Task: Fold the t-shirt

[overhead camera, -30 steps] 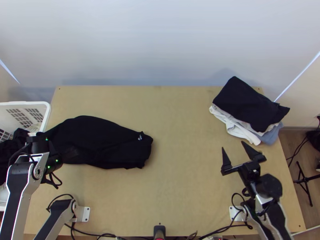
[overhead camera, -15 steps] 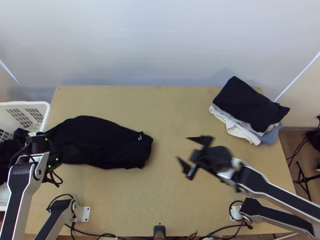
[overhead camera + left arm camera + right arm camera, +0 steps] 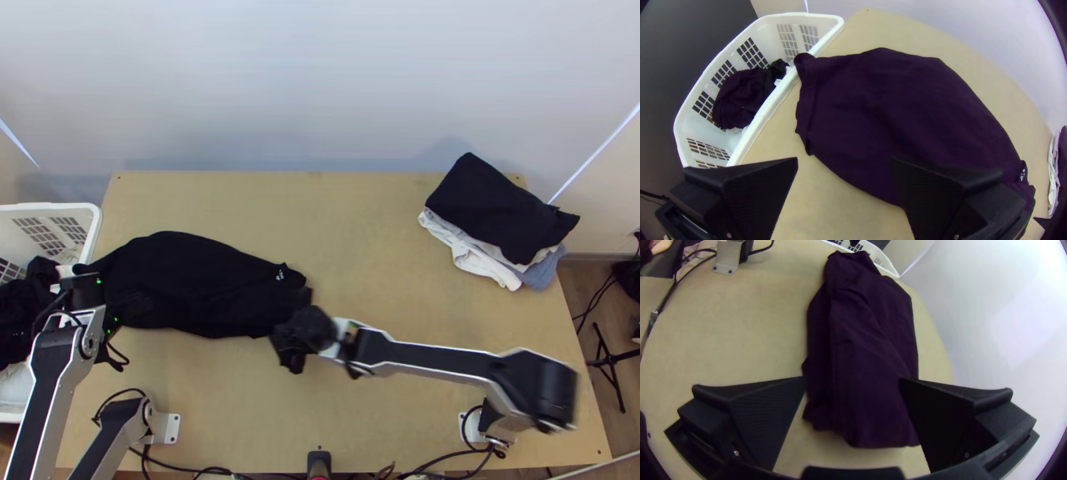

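Right pincer (image 3: 288,332) gapes — at one end of the black t-shirt (image 3: 196,284).

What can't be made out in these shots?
Shirt underside, top view: under its upper layer.
Logo, top view: too small to read.
Right gripper outline, top view: blurred, black against black cloth.
Basket, top view: cut off by left edge.
Stack, top view: lower layers mostly covered.

Left gripper (image 3: 124,304) and right gripper (image 3: 288,332), fingers (image 3: 760,418) wide apart.

Pale wall (image 3: 320,80), light wooden table (image 3: 360,216), brown floor (image 3: 578,290)
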